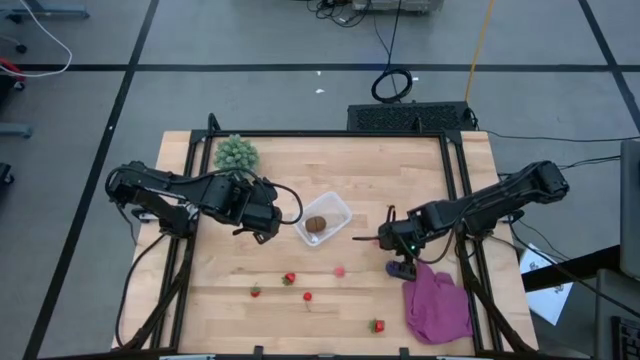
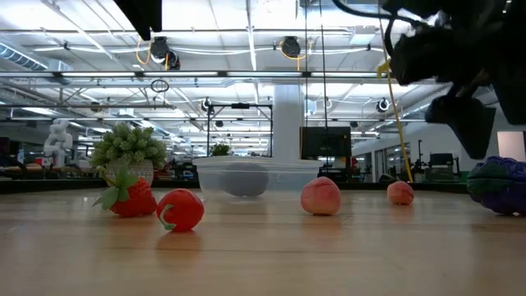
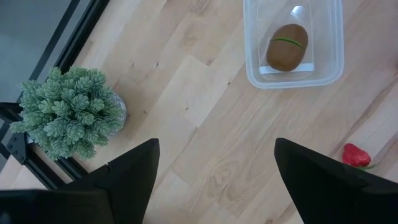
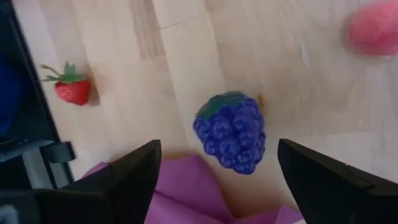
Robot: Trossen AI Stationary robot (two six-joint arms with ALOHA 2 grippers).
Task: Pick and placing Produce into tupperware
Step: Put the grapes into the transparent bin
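Note:
The clear tupperware (image 1: 323, 217) sits mid-table with the brown round fruit (image 1: 316, 225) lying inside it; the left wrist view shows both, tub (image 3: 292, 76) and fruit (image 3: 286, 46). Several small red fruits (image 1: 289, 278) and a pink one (image 1: 340, 270) lie on the near half of the table. The purple cluster (image 4: 232, 132) lies on the wood beside the purple cloth. My right gripper (image 4: 217, 177) hovers open above the cluster (image 1: 401, 268), touching nothing. My left gripper (image 3: 214, 180) is open, left of the tub.
A green spiky plant (image 1: 236, 153) stands at the far left corner. The large purple cloth (image 1: 437, 303) lies crumpled at the near right. A red strawberry (image 4: 73, 91) lies near the cloth. Black frame rails (image 1: 455, 170) border the table.

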